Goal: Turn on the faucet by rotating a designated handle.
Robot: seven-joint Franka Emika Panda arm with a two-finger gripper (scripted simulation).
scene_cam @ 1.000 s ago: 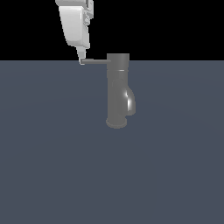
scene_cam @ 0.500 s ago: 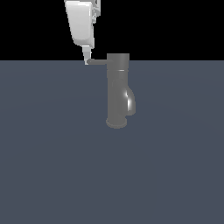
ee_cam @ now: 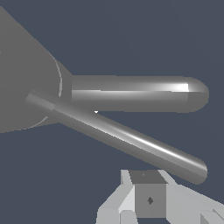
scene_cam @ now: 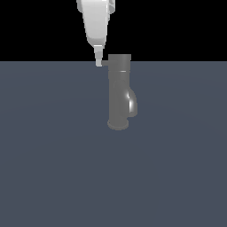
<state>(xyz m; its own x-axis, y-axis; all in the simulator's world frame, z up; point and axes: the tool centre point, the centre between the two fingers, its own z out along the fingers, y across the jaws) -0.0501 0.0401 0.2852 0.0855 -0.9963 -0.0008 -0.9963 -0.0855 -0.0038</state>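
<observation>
The dark grey faucet [scene_cam: 119,95] stands upright on the floor, its curved spout [scene_cam: 131,103] on the exterior view's right. The handle [scene_cam: 105,63] shows as a short stub sticking out of the top cap toward the exterior view's left. My white gripper [scene_cam: 98,61] comes down from above, shut, with its tip against the handle's outer end. In the wrist view the thin handle rod [ee_cam: 127,138] runs slantwise from the faucet body [ee_cam: 22,78], beside the thicker spout [ee_cam: 135,94]. The gripper [ee_cam: 146,199] sits just beside the rod's free end, holding nothing.
A flat slate-grey floor [scene_cam: 53,168] spreads around the faucet, with a black background above it. Nothing else stands in view.
My gripper has moved toward the exterior view's right, pushing the handle's end along. The handle has swung round and now looks much shorter in the exterior view.
</observation>
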